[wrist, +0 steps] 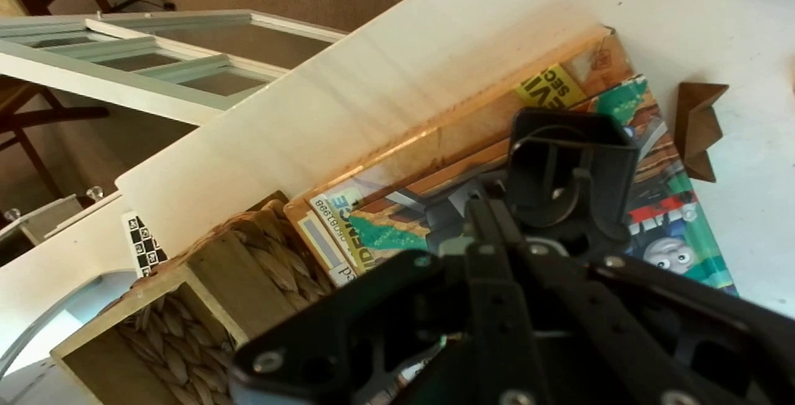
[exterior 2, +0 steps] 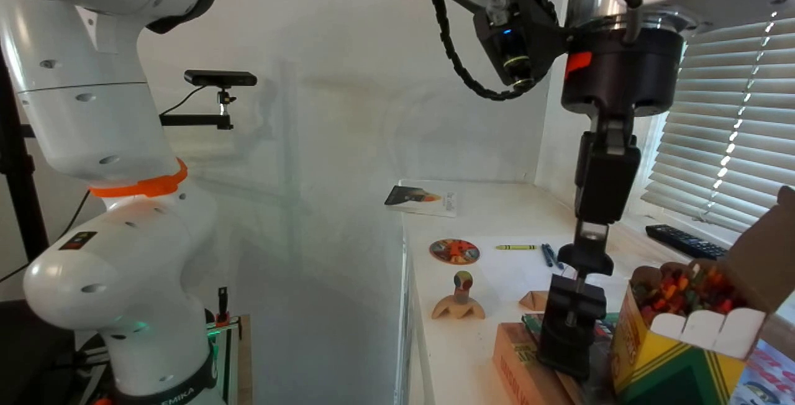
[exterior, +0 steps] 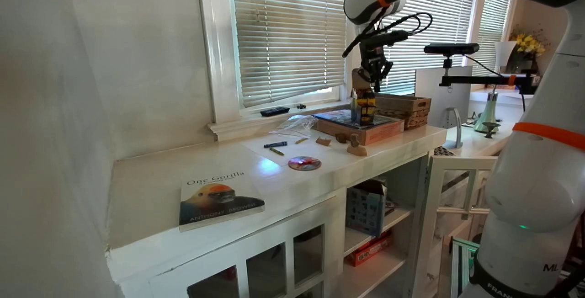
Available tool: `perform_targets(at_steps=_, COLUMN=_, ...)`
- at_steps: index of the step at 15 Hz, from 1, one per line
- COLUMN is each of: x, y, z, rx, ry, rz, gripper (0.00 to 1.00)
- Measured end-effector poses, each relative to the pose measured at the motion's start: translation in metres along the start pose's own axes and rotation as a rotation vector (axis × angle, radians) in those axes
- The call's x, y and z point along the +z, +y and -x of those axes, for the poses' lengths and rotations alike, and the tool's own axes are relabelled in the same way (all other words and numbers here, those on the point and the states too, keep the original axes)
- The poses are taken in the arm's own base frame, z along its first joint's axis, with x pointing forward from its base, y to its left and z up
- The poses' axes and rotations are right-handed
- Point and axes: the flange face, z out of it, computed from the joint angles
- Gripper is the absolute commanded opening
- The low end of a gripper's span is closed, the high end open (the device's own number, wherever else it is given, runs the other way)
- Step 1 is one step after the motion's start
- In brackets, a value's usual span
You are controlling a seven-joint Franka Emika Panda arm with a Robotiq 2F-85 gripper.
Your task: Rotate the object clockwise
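The coming move turns on a short sideways offset: in an exterior view the crayon carton (exterior: 364, 109) lies at 7 o'clock from the tip of the end effector (exterior: 376, 85), and in an exterior view the carton (exterior 2: 683, 352) sits at 3 o'clock from the black block (exterior 2: 570, 333) where the fingers end, near it, a narrow gap between. The carton stands upright, long axis vertical, apparently on the glossy picture-topped box (exterior: 336, 116) stacked on an orange-brown box (exterior: 381, 134); a clockwise turn would presumably run about that standing axis, with just 1 arm to do it. The end effector is closed; whether it is gripping something thin cannot be made out: the wrist view shows linkages set close together, but the hollow black block (wrist: 590, 172) there may be fingertip or held piece. The carton looks like thin printed card, yellow and green, with a white scalloped edge, bent brown flap (exterior 2: 767, 253) and multicoloured crayons (exterior 2: 683, 290); a hard squeeze would likely dent it. At 3 o'clock from it, in an exterior view, stands a woven basket (exterior: 417, 119); the worktop (exterior: 155, 179) is smooth, white.
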Motion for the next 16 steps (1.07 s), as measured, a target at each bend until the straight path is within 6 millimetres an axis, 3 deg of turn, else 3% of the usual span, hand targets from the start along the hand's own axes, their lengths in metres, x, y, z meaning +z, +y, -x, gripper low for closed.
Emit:
perform_targets(at_steps=11, x=-0.008, y=-0.001, z=0.029, rx=-0.020, ry=0.014, rz=-0.062, gripper=0.00)
perform_targets(at_steps=16, x=-0.001, y=-0.003, z=0.034, rx=-0.023, ry=0.006, rz=-0.066, gripper=0.00)
